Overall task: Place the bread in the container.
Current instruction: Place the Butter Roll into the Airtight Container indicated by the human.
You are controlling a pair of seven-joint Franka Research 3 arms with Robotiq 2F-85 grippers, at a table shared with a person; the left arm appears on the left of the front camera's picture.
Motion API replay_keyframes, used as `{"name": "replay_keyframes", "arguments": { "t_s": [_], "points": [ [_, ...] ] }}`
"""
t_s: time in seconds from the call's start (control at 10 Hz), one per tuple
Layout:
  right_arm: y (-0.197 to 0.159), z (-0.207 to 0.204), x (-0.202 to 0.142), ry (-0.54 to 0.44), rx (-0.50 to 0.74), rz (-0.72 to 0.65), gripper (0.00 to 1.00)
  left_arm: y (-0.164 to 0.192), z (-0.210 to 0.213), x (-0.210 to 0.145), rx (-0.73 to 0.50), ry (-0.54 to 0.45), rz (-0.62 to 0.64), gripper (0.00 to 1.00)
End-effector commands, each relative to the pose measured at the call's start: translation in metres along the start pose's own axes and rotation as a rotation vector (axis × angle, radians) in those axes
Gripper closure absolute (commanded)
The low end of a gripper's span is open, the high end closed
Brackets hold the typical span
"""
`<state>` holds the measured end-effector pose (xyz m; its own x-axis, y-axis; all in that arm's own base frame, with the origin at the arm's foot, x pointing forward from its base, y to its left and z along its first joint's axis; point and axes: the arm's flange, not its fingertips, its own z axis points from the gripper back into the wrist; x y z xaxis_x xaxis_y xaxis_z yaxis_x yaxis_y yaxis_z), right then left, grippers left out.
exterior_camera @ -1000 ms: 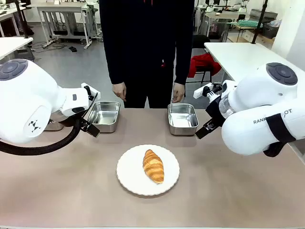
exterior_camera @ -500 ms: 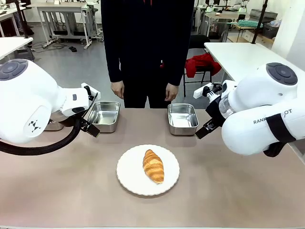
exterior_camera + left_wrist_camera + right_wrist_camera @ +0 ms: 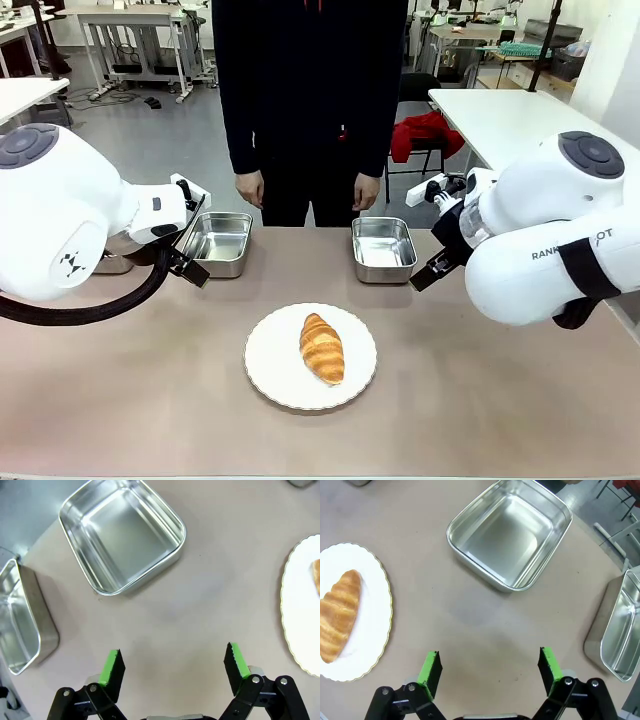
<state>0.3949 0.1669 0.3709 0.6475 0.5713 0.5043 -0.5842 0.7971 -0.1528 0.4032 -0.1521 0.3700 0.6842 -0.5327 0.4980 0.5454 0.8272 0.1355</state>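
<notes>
Left gripper (image 3: 175, 660) and right gripper (image 3: 490, 667) are held above bare tabletop, green-padded fingers spread wide apart. Golden-brown ridged croissant (image 3: 322, 347) is seen lying on round white plate (image 3: 262, 375), mid-table toward the near edge. A shiny rectangular stainless-steel pan (image 3: 222, 240) and a second steel pan (image 3: 384, 246) are set along the far edge, well apart; a person (image 3: 310, 90) is stood behind them.

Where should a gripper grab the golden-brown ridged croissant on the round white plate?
Probably across its thick middle, from straight above: the golden-brown ridged croissant lies flat on the round white plate, lengthwise near-to-far, tapering at both ends.
</notes>
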Motion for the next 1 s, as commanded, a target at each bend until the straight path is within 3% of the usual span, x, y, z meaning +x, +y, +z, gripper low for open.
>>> {"name": "replay_keyframes", "arguments": {
  "t_s": [0.0, 0.1, 0.3, 0.6, 0.7, 0.8, 0.9],
  "points": [
    [-0.028, 0.024, 0.021, -0.022, 0.003, 0.01, 0.0, 0.022, 0.024, 0.022, -0.046, -0.002, 0.003, 0.0],
    [-0.057, 0.053, 0.035, -0.062, -0.007, 0.011, 0.0, 0.047, 0.048, 0.04, 0.017, -0.007, 0.001, 0.0],
    [-0.114, 0.106, 0.037, -0.111, 0.063, 0.008, 0.0, 0.112, 0.099, 0.062, -0.209, 0.006, 0.015, 0.0],
    [-0.167, 0.144, -0.003, -0.178, 0.138, 0.049, 0.0, 0.182, 0.15, 0.049, -0.404, -0.014, -0.13, 0.0],
    [-0.176, 0.15, -0.018, -0.23, 0.143, 0.088, 0.0, 0.199, 0.156, 0.038, -0.454, -0.022, -0.207, 0.0],
    [-0.184, 0.147, -0.021, -0.299, 0.088, 0.079, 0.0, 0.209, 0.154, 0.029, -0.295, -0.038, -0.221, 0.0],
    [-0.17, 0.155, -0.006, -0.187, 0.111, 0.045, 0.0, 0.182, 0.169, 0.038, -0.405, -0.043, -0.142, 0.0]
  ]
}}
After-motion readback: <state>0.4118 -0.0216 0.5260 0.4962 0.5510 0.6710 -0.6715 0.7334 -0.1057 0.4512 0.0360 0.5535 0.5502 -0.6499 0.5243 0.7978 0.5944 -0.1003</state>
